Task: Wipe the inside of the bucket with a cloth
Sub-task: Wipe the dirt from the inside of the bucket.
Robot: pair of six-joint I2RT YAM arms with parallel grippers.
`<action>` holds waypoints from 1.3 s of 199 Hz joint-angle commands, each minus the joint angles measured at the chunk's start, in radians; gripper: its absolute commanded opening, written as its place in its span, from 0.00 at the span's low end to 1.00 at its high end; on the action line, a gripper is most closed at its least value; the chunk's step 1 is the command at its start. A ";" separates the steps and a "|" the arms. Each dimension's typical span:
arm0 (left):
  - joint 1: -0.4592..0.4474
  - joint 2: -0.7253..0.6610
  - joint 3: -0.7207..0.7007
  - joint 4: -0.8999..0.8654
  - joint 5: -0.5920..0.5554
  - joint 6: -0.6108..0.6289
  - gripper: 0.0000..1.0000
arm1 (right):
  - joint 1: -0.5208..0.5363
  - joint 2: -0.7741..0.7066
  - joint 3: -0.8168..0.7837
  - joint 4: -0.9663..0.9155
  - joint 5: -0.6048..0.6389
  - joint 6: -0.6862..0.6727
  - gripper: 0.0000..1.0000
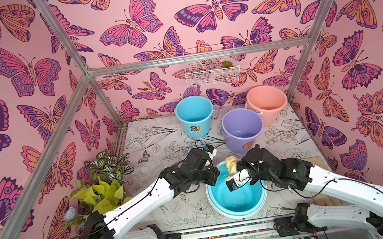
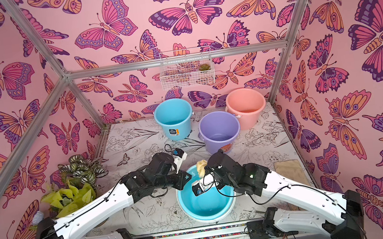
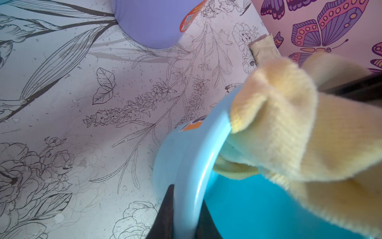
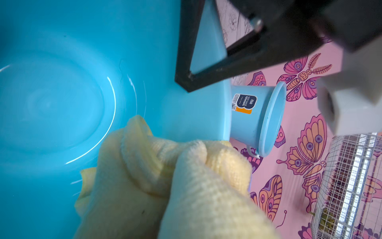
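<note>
Cloth held at the rim of the near sky-blue bucket, lavender bucket standing free behind

The lavender bucket (image 1: 237,144) is seen upright right of centre on the table, orange sticker on its near side, its foot partly hidden by the right wrist. The pale-yellow cloth (image 1: 231,164) is bunched over the far rim of the near sky-blue bucket (image 1: 236,202) and is pinched in the right gripper (image 1: 237,167). That rim is clamped by the left gripper (image 3: 186,219), one finger outside and one inside. A far sky-blue bucket (image 1: 195,122) and a salmon-pink bucket (image 1: 270,114) are set along the far wall, the pink one just behind the lavender. Potted plants (image 1: 103,184) crowd the left edge and a tan mat (image 2: 290,171) lies at the right edge. Bare tabletop is left between the plants and the buckets.
</note>
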 commanded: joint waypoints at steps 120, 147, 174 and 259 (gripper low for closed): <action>-0.010 0.017 0.083 -0.046 -0.024 0.030 0.00 | 0.020 -0.009 0.106 -0.524 -0.438 0.401 0.00; -0.010 0.018 0.087 -0.045 -0.022 0.029 0.00 | 0.026 0.008 0.071 -0.395 -0.567 0.499 0.00; -0.010 0.018 0.087 -0.042 -0.022 0.027 0.00 | 0.026 0.047 0.022 -0.228 -0.715 0.580 0.00; -0.010 0.013 0.072 -0.037 -0.013 0.012 0.00 | 0.045 0.127 -0.111 0.511 -0.667 0.908 0.00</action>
